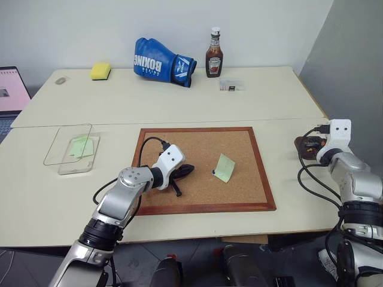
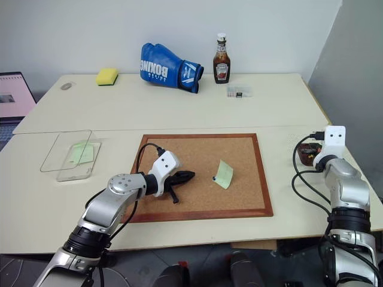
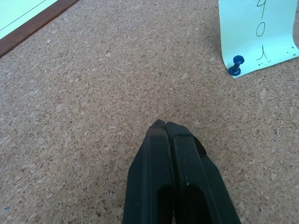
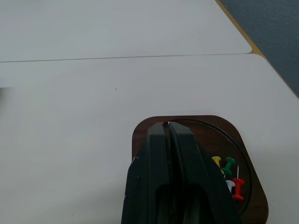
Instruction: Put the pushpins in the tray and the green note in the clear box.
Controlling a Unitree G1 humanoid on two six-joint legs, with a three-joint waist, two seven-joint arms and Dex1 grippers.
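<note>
On the wood-framed cork board (image 1: pixel 239 197), the pale green paper note (image 1: pixel 225 168) curls thin and floppy, held by a tiny dark blue pushpin (image 3: pixel 236 65) best pinched by its head, while both pincers, left (image 3: pixel 163 125) and right (image 4: pixel 166 125), are clenched empty.

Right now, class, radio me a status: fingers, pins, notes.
Both grippers shut, empty: left gripper over cork board, right gripper over tray. Blue pushpin pins green note. Nothing blocking.
</note>
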